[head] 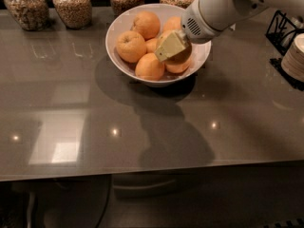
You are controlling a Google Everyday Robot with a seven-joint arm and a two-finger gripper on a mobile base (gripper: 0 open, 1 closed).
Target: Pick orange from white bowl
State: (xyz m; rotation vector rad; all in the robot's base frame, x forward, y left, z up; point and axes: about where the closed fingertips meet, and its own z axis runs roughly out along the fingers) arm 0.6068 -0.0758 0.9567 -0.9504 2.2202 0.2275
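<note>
The white bowl (118, 25) stands at the back middle of the grey table and holds several oranges. My gripper (175, 50) reaches down into the bowl's right half from the upper right. It is shut on the orange (179, 68), whose top is shadowed and partly hidden by the pale front finger (169, 45). That orange sits low, just above another orange in the bowl's right half. An orange with a stem dimple (129, 45) lies at the left, one (146, 23) at the back, and one (149, 66) at the front.
Several glass jars of grains (72, 4) line the table's back edge behind the bowl. A stack of white plates (294, 56) and a black wire rack (281, 28) stand at the far right. The glossy grey tabletop (142, 127) extends toward the front.
</note>
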